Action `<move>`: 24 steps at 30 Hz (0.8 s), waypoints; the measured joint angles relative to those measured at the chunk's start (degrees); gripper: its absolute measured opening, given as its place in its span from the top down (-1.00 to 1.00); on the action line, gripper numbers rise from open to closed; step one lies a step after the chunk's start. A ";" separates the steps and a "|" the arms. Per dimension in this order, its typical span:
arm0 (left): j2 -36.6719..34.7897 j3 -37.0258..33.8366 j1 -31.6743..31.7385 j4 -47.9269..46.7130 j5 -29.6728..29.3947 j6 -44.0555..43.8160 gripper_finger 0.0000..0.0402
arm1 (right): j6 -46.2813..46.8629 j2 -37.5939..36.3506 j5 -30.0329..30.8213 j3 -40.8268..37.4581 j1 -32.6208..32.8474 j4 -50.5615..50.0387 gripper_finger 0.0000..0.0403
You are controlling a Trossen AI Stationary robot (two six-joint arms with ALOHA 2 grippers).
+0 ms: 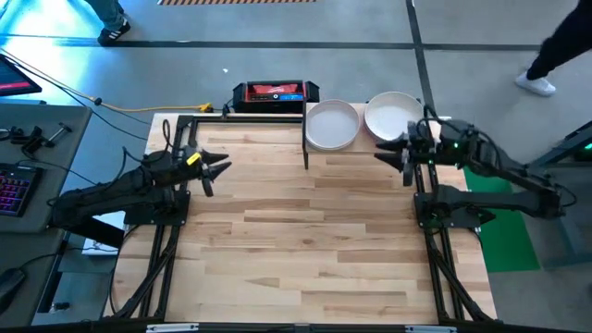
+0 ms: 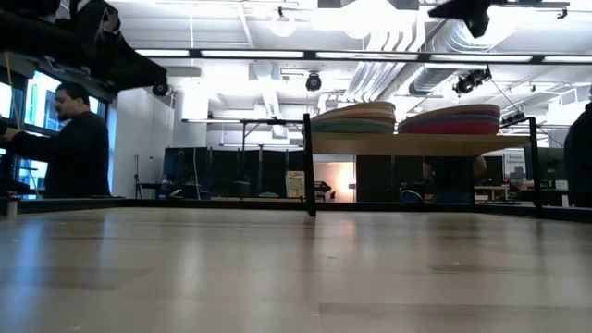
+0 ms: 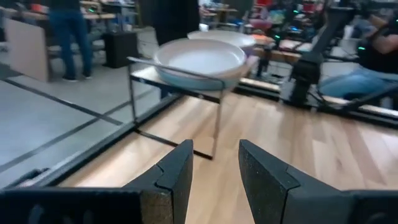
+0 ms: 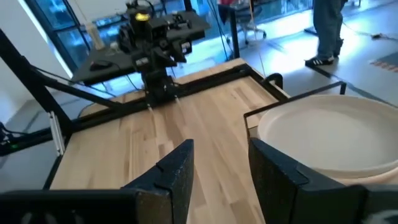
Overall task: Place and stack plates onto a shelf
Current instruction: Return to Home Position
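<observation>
Dark fingers of the left gripper are seen parted by a narrow gap, nothing held, above the left of the table; the right gripper (equally empty, equally narrow) is held beside the shelf, where the plates are stacked in two piles.

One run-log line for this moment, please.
plates: two stacks on shelf | left end effector: open, empty, away from shelf | right end effector: open, empty, close to shelf
</observation>
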 joint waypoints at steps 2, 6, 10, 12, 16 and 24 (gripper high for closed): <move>-0.02 -1.55 0.00 1.18 1.66 -0.57 0.42 | 0.13 -3.03 -0.11 -4.74 0.00 3.59 0.33; 0.01 -4.59 0.00 3.77 2.69 -2.05 0.42 | 0.92 -7.80 -0.89 -13.60 0.00 10.20 0.33; 0.02 -7.54 0.00 6.01 2.67 -2.29 0.42 | 1.50 -10.82 -3.01 -22.17 0.00 17.16 0.33; -0.05 -8.86 0.00 6.86 2.67 -2.31 0.42 | 1.86 -11.86 -2.84 -26.35 0.00 19.96 0.33; 0.04 -10.98 0.00 7.55 2.67 -2.37 0.42 | 3.19 -12.55 -2.08 -33.48 0.00 28.12 0.33; 0.04 -14.69 0.00 10.12 2.41 -2.43 0.42 | 2.45 -12.48 0.51 -41.34 0.00 37.84 0.33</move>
